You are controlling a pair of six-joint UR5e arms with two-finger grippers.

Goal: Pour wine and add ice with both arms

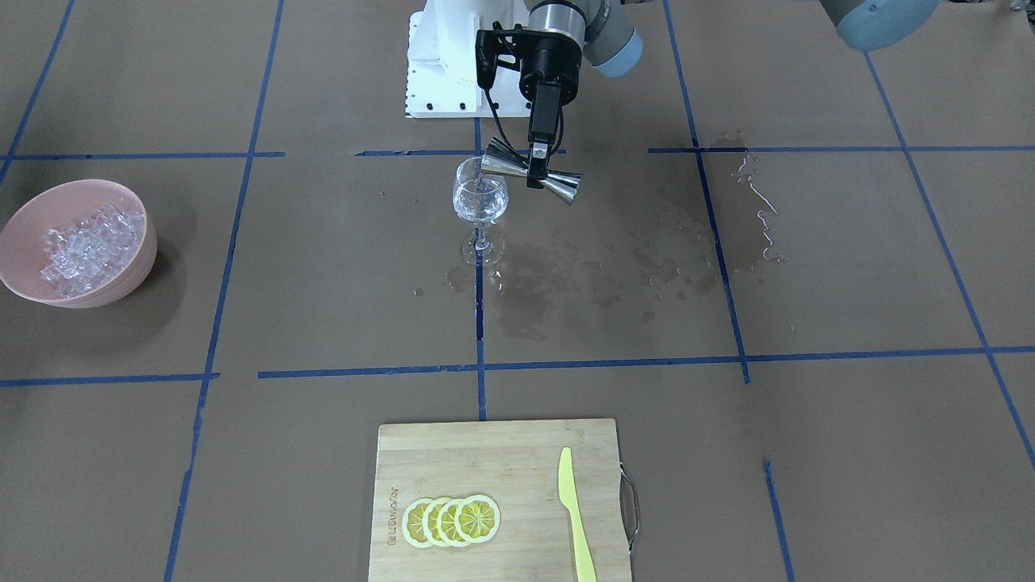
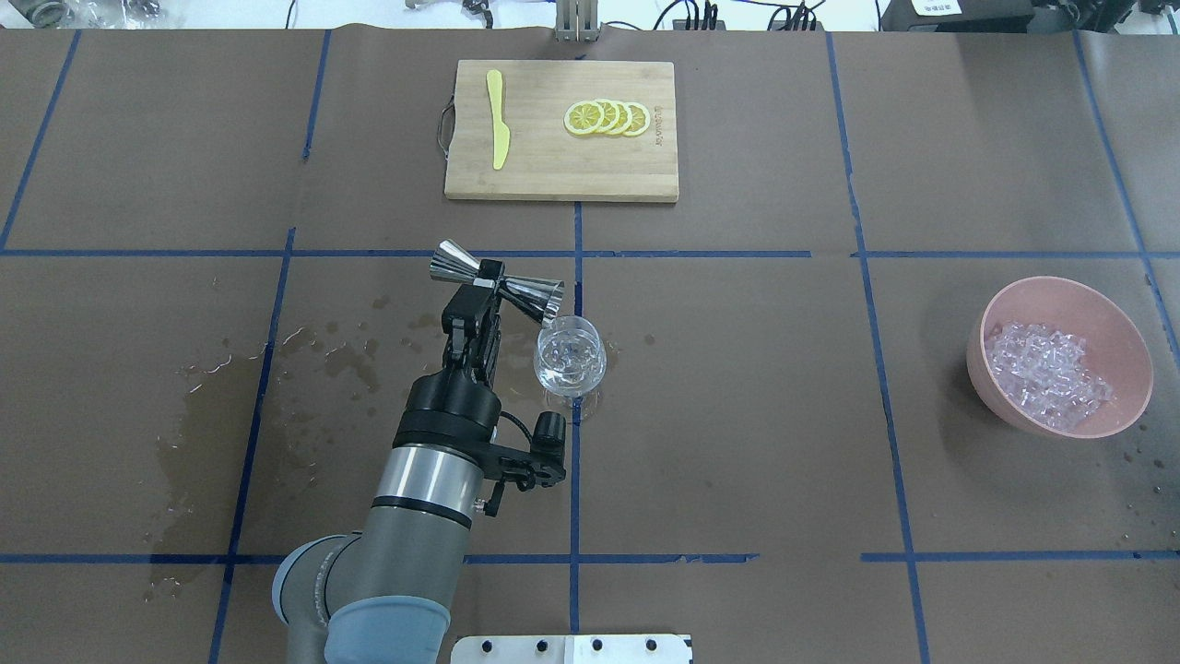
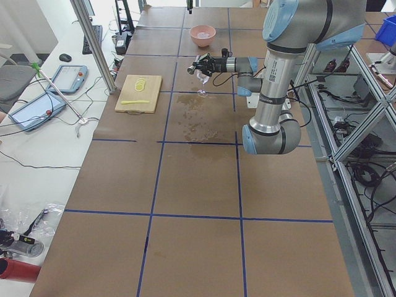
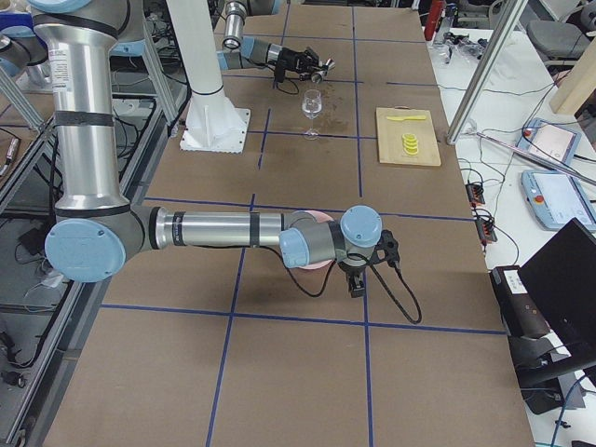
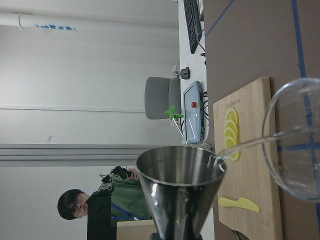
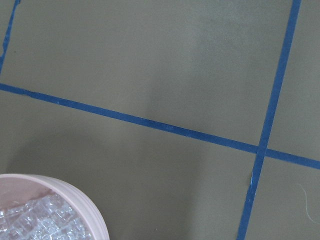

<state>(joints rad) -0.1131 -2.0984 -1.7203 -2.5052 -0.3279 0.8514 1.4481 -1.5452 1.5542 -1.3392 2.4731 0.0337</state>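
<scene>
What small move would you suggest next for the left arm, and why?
Probably tip the double-ended steel jigger slightly further: the left gripper holds it tilted over the clear stemmed wine glass, and a thin stream of clear wine seems to leave its lip, so the pour looks unfinished.

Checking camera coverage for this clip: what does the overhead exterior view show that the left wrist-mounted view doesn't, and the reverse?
Overhead only: the pink bowl of clear ice cubes, wet patches, and the left gripper clamping the steel double-cone jigger at its waist. Wrist only: a thin clear stream from the jigger's rim into the clear stemmed wine glass, and a person in green. Both: jigger, glass, bamboo cutting board, yellow lemon slices, yellow plastic knife.
</scene>
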